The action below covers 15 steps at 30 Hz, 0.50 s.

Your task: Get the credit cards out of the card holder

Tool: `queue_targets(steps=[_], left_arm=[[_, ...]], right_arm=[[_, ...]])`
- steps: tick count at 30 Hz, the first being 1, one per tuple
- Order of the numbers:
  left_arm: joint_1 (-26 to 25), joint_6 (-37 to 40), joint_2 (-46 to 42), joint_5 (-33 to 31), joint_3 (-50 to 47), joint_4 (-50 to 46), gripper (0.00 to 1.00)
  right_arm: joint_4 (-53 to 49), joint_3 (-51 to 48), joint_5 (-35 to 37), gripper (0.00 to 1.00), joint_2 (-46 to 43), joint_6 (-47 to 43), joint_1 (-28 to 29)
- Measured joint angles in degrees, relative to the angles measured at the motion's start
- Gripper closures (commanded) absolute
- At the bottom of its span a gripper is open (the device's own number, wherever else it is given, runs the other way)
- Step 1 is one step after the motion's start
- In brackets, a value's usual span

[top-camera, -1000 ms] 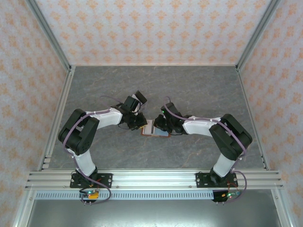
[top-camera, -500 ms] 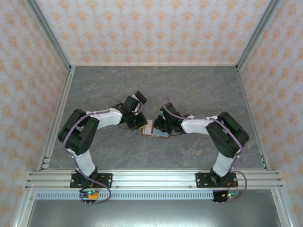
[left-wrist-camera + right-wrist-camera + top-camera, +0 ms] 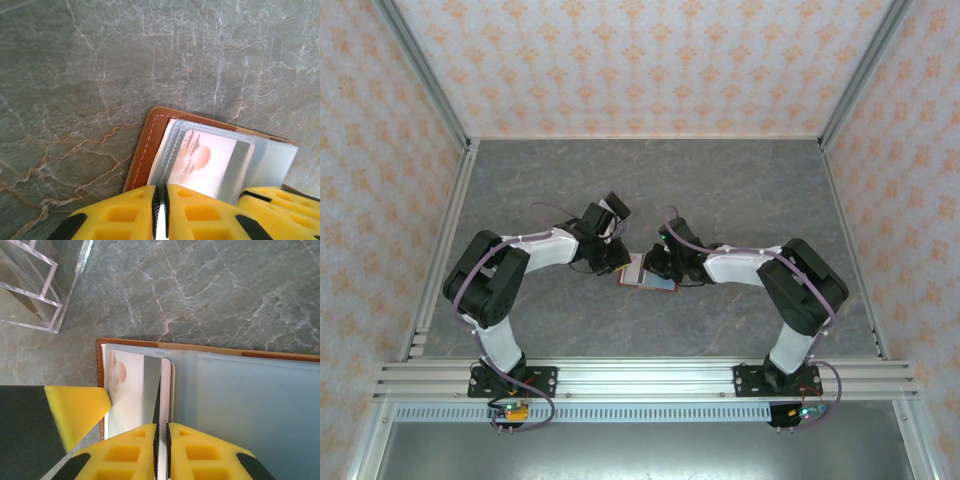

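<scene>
Card holder point(image 3: 647, 272) lying open and flat at mid-table, squarely between the two arms, pale inside facing up. One printed card point(image 3: 207, 162) sits tucked in the clear sleeves point(image 3: 272, 160), not yet out.

Right gripper point(image 3: 161, 440) is on the holder's right, fingers pressed together on a thin upright leaf at the fold; sleeve or card edge, I can't tell which. Left gripper point(image 3: 161, 205) is at the holder's left side, fingers likewise squeezed shut with just a pale sliver in the slit, apparently nipping the holder's edge.

Risks now: if the right pinch has plastic rather than card, any pull will lift the leaf, or the entire holder, and the card goes nowhere. If the left grip is shallow, the leather may slip free and the holder will drag across the smooth table point(image 3: 100, 60). Both pairs of fingers crowd over one small thing, so a sideways tug could knock them together. Clear box point(image 3: 30, 290) stands a little way off; a card that springs loose could skid toward it.
</scene>
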Motion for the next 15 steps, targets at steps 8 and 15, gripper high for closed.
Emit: queue_targets(steps=[8,15], left_arm=[[0.00,0.00,0.00,0.00,-0.02,0.04,0.86],[0.00,0.00,0.00,0.00,-0.07,0.07,0.86]], right_arm=[[0.09,0.00,0.24,0.84,-0.61,0.02,0.00],[-1.49,0.15,1.55,0.84,-0.59,0.02,0.04]])
